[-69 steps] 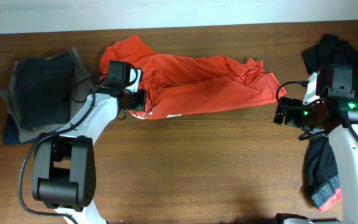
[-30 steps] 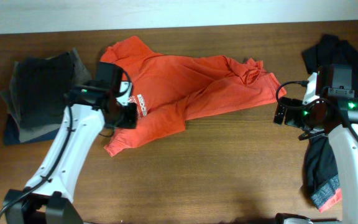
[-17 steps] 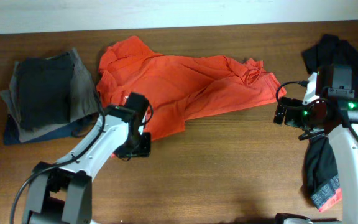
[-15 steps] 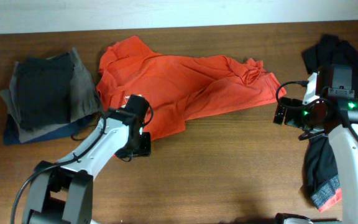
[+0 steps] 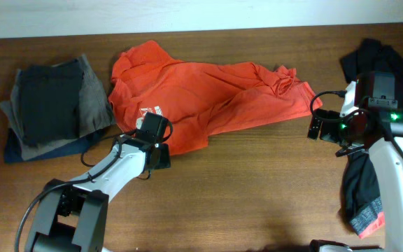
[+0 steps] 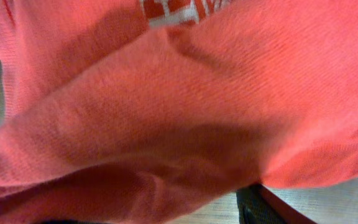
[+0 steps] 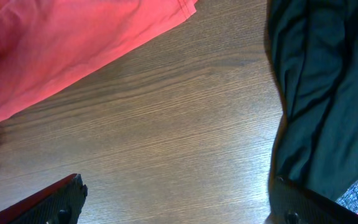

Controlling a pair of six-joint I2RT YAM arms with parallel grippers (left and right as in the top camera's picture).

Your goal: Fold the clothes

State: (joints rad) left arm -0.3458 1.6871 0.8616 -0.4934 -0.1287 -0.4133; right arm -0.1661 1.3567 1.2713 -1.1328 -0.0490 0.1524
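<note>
The red-orange T-shirt [image 5: 215, 91] lies spread and rumpled across the back middle of the table, white lettering [image 5: 150, 112] showing near its lower left. My left gripper [image 5: 158, 148] sits at the front edge of that lower-left flap. In the left wrist view, red cloth [image 6: 185, 112] fills the frame and covers the jaws; one finger [image 6: 261, 206] shows far off to the right, so the jaws stand apart. My right gripper [image 7: 176, 208] hangs open over bare wood between the shirt's right hem [image 7: 92, 43] and a black garment [image 7: 319, 93] with a grey-and-red hem [image 5: 366, 220].
A stack of folded dark garments [image 5: 47, 105] sits at the far left. The black garment [image 5: 380, 59] runs along the right edge under my right arm. Bare wooden table [image 5: 257, 189] stretches along the front. A pale strip borders the back edge.
My left gripper pulled the shirt's lower-left flap toward the front, then drew back a little; its jaws have widened and the flap lies on the table. The right arm has not moved.
</note>
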